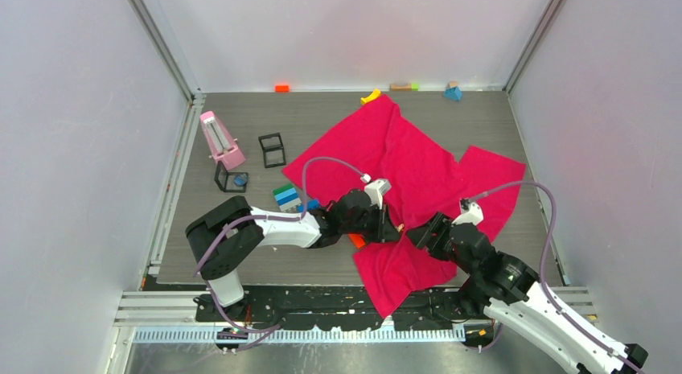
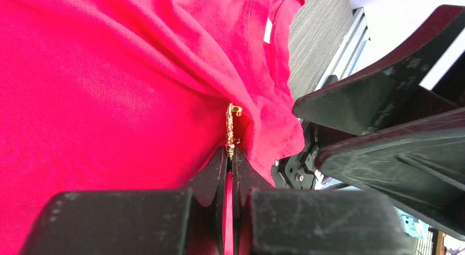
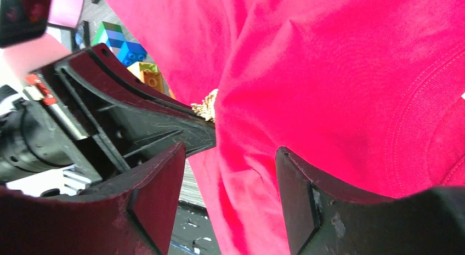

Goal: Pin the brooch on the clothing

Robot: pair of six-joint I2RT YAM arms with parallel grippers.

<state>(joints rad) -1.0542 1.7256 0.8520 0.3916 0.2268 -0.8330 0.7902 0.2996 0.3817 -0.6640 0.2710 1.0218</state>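
left wrist: my left gripper [image 2: 230, 153] clamps the tiny stiff brooch [image 2: 233, 123] at its tips, and my spread right gripper [image 3: 230, 151] should brace the limp clothing [image 2: 109, 90] alongside.

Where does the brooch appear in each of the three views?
Top external: the brooch is a tiny speck near the centre, between the two arms, on the shirt.
Left wrist: the brooch is at the centre, gold, pinched by the left fingers.
Right wrist: the brooch is left of centre, against the shirt.
Shared landmark: the left fingers holding it.
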